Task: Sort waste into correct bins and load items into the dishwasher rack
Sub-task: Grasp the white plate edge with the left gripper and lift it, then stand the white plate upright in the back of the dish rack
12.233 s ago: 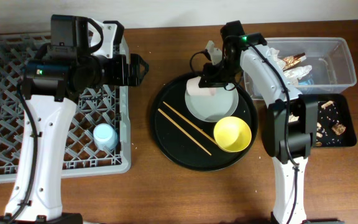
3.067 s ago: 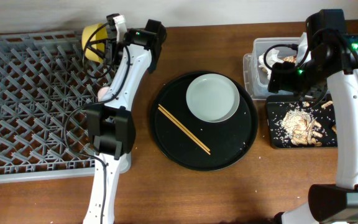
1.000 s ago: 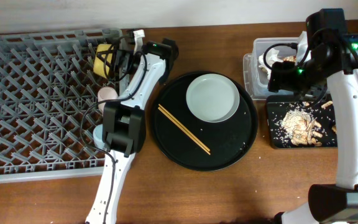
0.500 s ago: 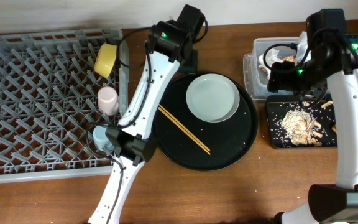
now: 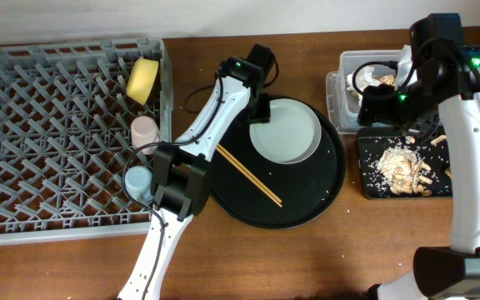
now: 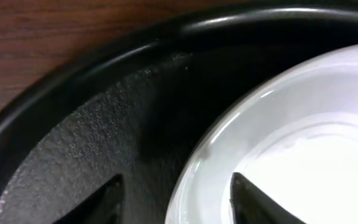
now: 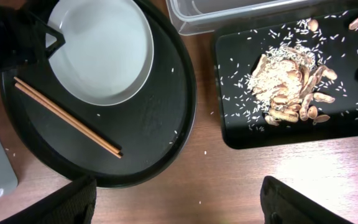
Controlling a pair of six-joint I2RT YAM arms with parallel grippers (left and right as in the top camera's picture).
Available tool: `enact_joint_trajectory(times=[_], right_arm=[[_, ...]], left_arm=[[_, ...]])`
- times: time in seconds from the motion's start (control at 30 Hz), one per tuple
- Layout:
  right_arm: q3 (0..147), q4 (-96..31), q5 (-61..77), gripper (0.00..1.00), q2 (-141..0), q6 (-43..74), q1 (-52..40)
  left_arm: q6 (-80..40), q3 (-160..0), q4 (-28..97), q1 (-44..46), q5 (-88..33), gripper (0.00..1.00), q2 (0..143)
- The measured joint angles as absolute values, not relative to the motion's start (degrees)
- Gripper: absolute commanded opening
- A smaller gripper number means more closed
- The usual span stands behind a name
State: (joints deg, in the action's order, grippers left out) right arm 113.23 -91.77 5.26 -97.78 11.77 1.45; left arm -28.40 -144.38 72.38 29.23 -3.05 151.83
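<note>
The pale plate lies on the round black serving tray, with two chopsticks beside it. My left gripper is low at the plate's left rim. In the left wrist view the left gripper straddles the plate rim, one finger over the tray and one over the plate, with gaps on both sides. The yellow bowl, pink cup and blue cup sit in the dishwasher rack. My right gripper hangs open and empty, high above the table.
The clear tub at back right holds crumpled white paper and is partly hidden by my right arm. The shallow black tray in front of it carries food scraps. Crumbs dot the wood between the trays.
My left arm swung right from the rack side, leaving the yellow bowl in the rack, and dropped to the plate's rim with its jaws narrowing. The right arm has risen and moved right, its gripper now open.
</note>
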Motion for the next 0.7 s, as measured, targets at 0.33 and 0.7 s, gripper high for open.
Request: enact_joint_trajectory(times=[0.33,0.7], right_arm=[[113.23,-91.77,5.43,0.86,-97.78,11.77,1.45],[113.23,-91.94,5.43,0.85,-97.78,11.73,1.45]], left_arm=[[-28.1,-141.18,71.42,30.0,-1.76,0.01,151.11],[-18.79,-147.15,78.13,26.44,9.43,0.0,139.7]])
